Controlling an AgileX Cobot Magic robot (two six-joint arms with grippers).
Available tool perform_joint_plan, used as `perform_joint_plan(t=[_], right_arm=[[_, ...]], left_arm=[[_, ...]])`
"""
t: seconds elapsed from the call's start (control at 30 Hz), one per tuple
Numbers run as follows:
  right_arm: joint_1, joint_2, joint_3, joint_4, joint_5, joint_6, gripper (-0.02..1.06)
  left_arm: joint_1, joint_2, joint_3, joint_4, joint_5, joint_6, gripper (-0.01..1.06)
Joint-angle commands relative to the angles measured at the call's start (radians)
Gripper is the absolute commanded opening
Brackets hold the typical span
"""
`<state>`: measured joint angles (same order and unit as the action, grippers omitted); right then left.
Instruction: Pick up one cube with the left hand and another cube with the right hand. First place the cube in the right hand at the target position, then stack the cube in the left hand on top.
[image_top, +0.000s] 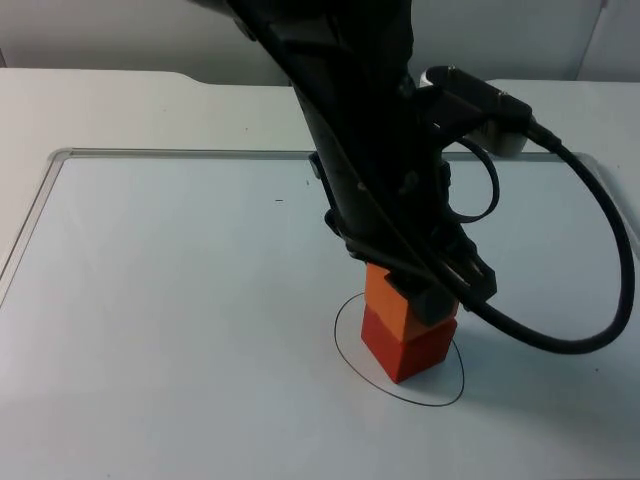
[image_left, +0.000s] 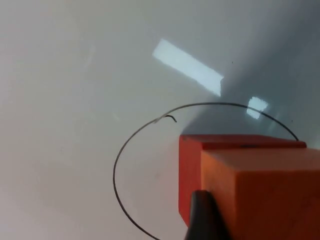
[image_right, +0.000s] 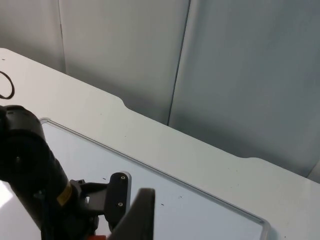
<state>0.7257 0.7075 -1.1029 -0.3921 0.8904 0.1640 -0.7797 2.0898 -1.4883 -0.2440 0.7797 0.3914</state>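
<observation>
In the top view the left arm (image_top: 350, 120) is seen reaching from the upper left of the frame down to the lower centre, where the left gripper (image_top: 430, 290) is closed around the orange cube (image_top: 385, 300) and the cube is pinched between its black fingers. The orange cube is set on top of the red cube (image_top: 405, 350), sitting nearly squarely on it, so that almost all of the red cube's top is covered. The red cube is placed on the whiteboard (image_top: 150, 300) inside a thin drawn circle (image_top: 337, 330) – the circle's line runs close around the stack. In the left wrist view the same stack is met close up: a black fingertip (image_left: 202, 215) is pressed against the side of the orange cube (image_left: 270, 195), the red cube (image_left: 190, 170) is seen just behind it, and the circle (image_left: 116, 170) curves round both. The right gripper (image_right: 142, 220) is held well apart from the stack – it is turned toward the grey partition wall (image_right: 250, 75) and the white table (image_right: 200, 150), with the left arm (image_right: 25, 165) in front of it; whether it is spread or closed cannot be told.
</observation>
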Motion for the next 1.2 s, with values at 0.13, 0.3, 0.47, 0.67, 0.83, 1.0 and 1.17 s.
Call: perform_joint_plan(t=[0.13, 0.3, 0.47, 0.67, 0.83, 1.0, 1.17], right_arm=[[0.004, -0.005, -0.005, -0.003, -0.003, -0.005, 0.93], [0.004, -0.005, -0.005, -0.001, -0.004, -0.005, 0.93], [0.004, -0.005, -0.005, -0.001, -0.004, -0.005, 0.93], [0.004, -0.005, -0.005, 0.001, -0.004, -0.005, 0.93], [0.004, -0.005, -0.005, 0.001, -0.004, -0.005, 0.93], [0.004, -0.005, -0.005, 0.005, -0.004, -0.005, 0.93], [0.004, -0.005, -0.005, 0.005, -0.004, -0.005, 0.93]], left_arm=[[-0.007, 0.004, 0.002, -0.016, 0.016, -0.009, 0.69], [-0.007, 0.004, 0.000, -0.041, 0.004, -0.009, 0.69], [-0.007, 0.004, 0.000, -0.046, 0.002, -0.027, 0.69], [-0.007, -0.006, 0.000, -0.052, 0.002, -0.032, 0.69], [-0.007, -0.045, 0.000, -0.044, 0.002, -0.032, 0.69], [-0.007, -0.080, -0.002, -0.001, 0.016, -0.032, 0.69], [-0.007, -0.143, -0.004, 0.031, 0.017, -0.032, 0.69]])
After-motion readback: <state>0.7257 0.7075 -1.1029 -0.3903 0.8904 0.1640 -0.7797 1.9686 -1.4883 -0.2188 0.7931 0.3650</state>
